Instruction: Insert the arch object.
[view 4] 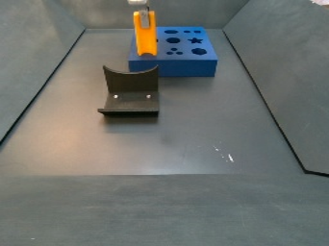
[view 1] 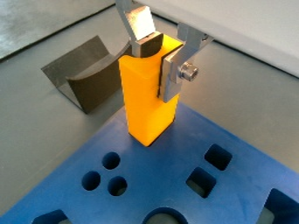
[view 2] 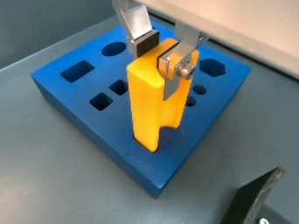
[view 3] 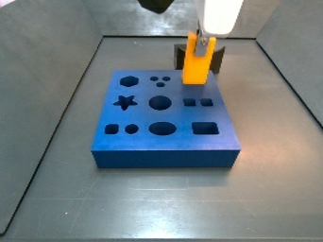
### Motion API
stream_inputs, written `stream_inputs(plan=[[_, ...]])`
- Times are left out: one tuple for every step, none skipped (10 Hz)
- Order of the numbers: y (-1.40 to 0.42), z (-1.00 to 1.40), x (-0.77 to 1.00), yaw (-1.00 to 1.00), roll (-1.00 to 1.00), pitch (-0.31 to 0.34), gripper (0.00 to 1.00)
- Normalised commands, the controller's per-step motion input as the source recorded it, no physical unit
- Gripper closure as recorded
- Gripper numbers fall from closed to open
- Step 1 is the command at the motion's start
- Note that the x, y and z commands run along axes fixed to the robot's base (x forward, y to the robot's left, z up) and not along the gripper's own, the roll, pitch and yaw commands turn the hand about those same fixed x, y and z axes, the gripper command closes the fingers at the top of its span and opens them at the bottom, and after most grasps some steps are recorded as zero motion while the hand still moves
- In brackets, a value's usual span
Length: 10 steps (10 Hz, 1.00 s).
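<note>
The arch object (view 1: 149, 96) is a tall orange-yellow block, held upright in my gripper (view 1: 163, 58), which is shut on its upper end. It also shows in a wrist view (view 2: 155, 103) and in both side views (view 3: 197, 60) (view 4: 144, 38). It hangs at the blue board's (view 3: 164, 118) far right edge, its lower end close to the board's top; contact cannot be told. The board has several shaped holes and also shows in the other views (view 1: 163, 184) (view 2: 128, 140) (view 4: 190, 50).
The fixture (view 4: 130, 92), a dark U-shaped bracket with a curved notch, stands on the grey floor beside the board; it also shows in the wrist views (view 1: 84, 72) (view 2: 263, 206) and partly behind the block (view 3: 218, 59). Grey walls enclose the floor.
</note>
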Motion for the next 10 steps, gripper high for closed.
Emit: stream_inputs(plan=[[0.01, -0.27, 0.0, 0.0, -0.02, -0.043, 1.0], [0.0, -0.37, 0.0, 0.01, -0.03, -0.101, 1.0], [0.0, -0.43, 0.0, 0.0, -0.02, -0.159, 1.0], [-0.04, -0.45, 0.0, 0.0, -0.02, -0.161, 1.0], [-0.08, -0.46, 0.0, 0.0, 0.0, -0.177, 1.0], [-0.08, -0.45, 0.0, 0.0, 0.0, -0.174, 1.0], [-0.09, -0.34, -0.01, 0.0, 0.0, -0.16, 1.0], [-0.04, -0.15, 0.0, 0.0, -0.02, -0.219, 1.0], [0.0, -0.02, -0.01, 0.0, 0.0, -0.08, 1.0], [0.0, 0.0, 0.0, 0.0, 0.0, 0.0, 1.0]])
